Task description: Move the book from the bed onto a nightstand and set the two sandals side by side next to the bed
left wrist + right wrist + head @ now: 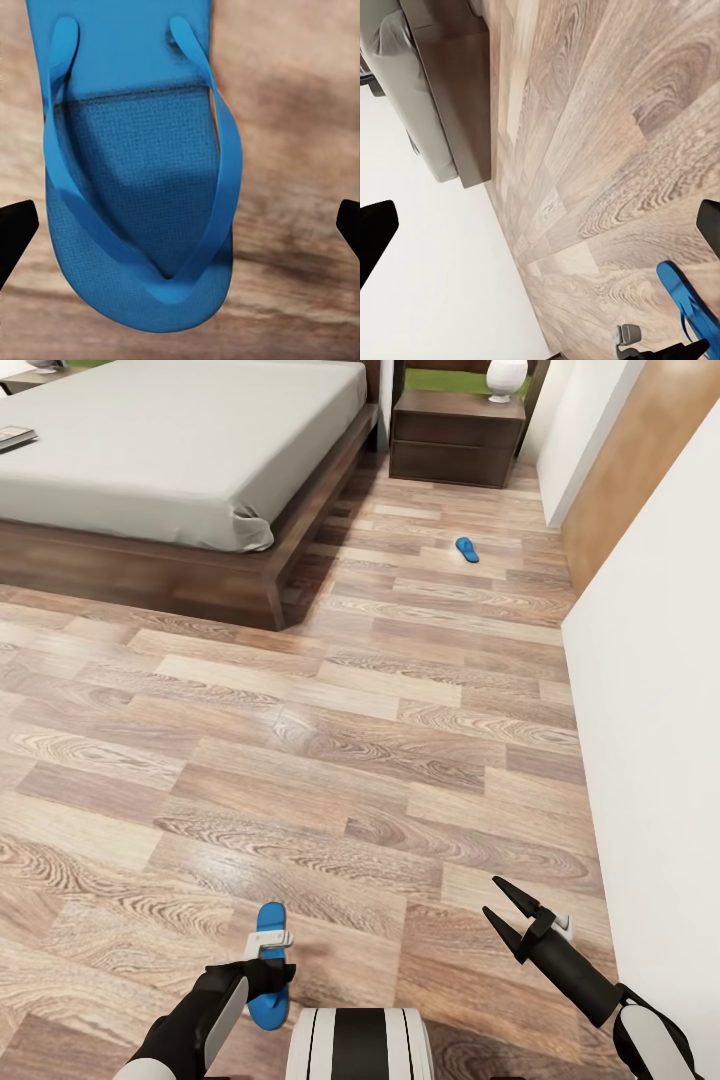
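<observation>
One blue sandal [268, 1000] lies flat on the wood floor just in front of my base. My left gripper [271, 952] hangs directly over it, open. In the left wrist view the sandal [142, 187] lies between the two spread fingertips [15, 232], which do not touch it. The other sandal [467, 549] lies on the floor further off, near the nightstand [455, 435]. The book [14, 437] rests on the bed [180, 450] at its far left side. My right gripper [503, 916] is open and holds nothing, above the floor by the wall. The right wrist view catches the near sandal [690, 307].
A white wall [650, 660] runs close along my right side. A white vase [507, 378] stands on the nightstand. The bed's dark wooden frame corner [270, 595] juts out ahead on the left. Wood floor [350, 740] stretches between me and the bed.
</observation>
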`<state>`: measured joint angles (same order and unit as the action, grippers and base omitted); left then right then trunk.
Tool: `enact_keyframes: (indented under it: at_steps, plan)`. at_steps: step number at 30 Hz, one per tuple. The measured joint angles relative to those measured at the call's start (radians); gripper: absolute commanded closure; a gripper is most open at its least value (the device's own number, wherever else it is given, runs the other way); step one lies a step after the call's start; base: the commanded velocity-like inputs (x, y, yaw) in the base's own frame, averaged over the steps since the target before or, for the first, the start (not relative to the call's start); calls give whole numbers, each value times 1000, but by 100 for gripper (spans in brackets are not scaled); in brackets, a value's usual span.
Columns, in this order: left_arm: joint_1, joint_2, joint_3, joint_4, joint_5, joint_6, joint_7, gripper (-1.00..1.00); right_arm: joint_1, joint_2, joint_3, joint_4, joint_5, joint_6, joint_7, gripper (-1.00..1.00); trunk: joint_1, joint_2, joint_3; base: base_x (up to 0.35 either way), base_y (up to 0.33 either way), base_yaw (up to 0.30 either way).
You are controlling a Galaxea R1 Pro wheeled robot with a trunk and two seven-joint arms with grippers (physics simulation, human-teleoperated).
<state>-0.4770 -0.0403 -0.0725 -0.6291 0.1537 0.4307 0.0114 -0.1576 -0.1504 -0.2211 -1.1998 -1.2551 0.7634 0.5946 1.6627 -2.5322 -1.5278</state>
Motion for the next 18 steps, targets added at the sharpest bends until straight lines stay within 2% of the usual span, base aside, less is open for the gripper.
enact_keyframes:
  at_steps: [8,18]
  plan:
    - [0,0,0,0,1,-1,1,-100,0,0,0,0,0,0,0,-100,0,0,0,0,0,0]
    - [0,0,0,0,1,-12,2,-100,0,0,0,0,0,0,0,-100,5,-2,-39,0,0,0]
